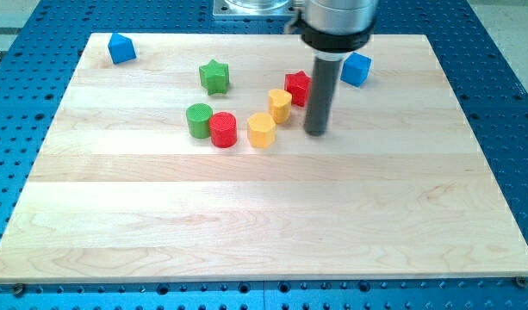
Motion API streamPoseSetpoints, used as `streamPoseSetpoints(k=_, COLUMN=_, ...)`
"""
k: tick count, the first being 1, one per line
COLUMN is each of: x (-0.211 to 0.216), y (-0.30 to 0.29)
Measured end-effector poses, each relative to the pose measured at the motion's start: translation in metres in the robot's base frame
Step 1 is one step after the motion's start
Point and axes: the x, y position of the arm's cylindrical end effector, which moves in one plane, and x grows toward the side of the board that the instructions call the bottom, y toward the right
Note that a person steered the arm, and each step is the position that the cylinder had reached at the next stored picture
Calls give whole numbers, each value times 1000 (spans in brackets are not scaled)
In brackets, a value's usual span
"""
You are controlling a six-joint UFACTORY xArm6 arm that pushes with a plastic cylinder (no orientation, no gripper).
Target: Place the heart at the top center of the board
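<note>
My tip (316,131), a bare rod holding nothing, rests on the board just right of the yellow heart (280,105), which looks small, light, rigid and slide-prone, so I judge pushing its lower side squarely toward top center works.

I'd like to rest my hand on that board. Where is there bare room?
The whole wooden board below the red cylinder and yellow hexagonal block is bare. Blocks crowd the top middle, where my tip stands right of the other yellow block.
</note>
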Motion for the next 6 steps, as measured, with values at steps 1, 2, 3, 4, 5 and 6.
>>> streamPoseSetpoints(k=1, x=-26, y=-12)
streamPoseSetpoints(k=2, x=0, y=-48)
streamPoseSetpoints(k=3, x=-39, y=-55)
streamPoseSetpoints(k=4, x=-92, y=-47)
streamPoseSetpoints(k=5, x=-118, y=-43)
streamPoseSetpoints(k=6, x=-68, y=-50)
